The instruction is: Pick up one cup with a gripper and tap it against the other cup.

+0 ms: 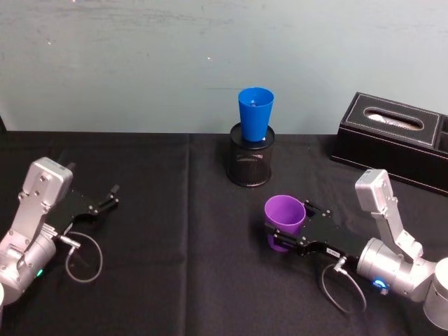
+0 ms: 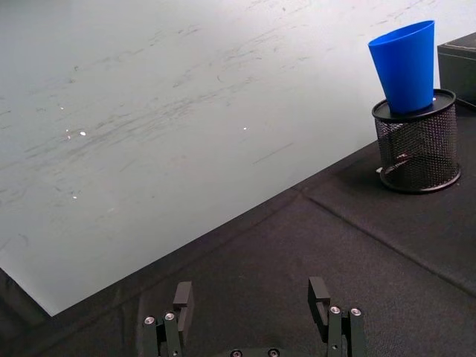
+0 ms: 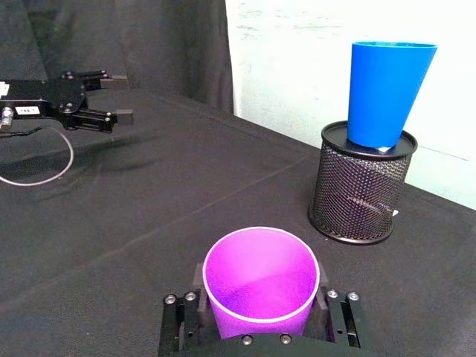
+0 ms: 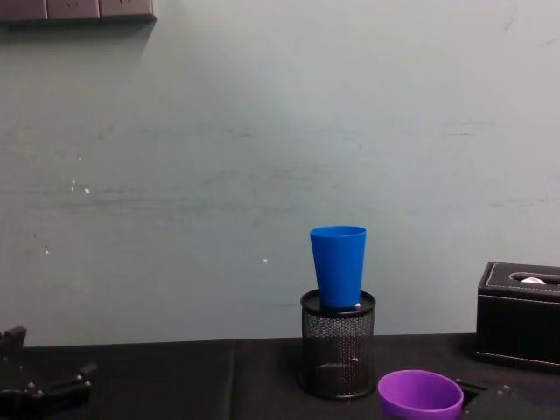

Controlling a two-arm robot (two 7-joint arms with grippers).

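Observation:
The purple cup (image 1: 284, 218) stands upright at the table's right of centre, and my right gripper (image 1: 292, 227) is closing on it, fingers at both sides of the purple cup (image 3: 260, 286). It also shows low in the chest view as the purple cup (image 4: 420, 395). The blue cup (image 1: 255, 114) sits upright on the flat top of an upturned black mesh pen holder (image 1: 251, 155) behind it, a short gap away; blue cup (image 3: 387, 93), blue cup (image 4: 339, 266), blue cup (image 2: 406, 65). My left gripper (image 1: 110, 197) rests open at the far left, holding nothing, its fingers (image 2: 182, 301) apart.
A black tissue box (image 1: 395, 140) stands at the back right. The table is covered with black cloth (image 1: 168, 266), with a pale wall close behind it. A grey cable (image 1: 84, 255) loops beside the left arm.

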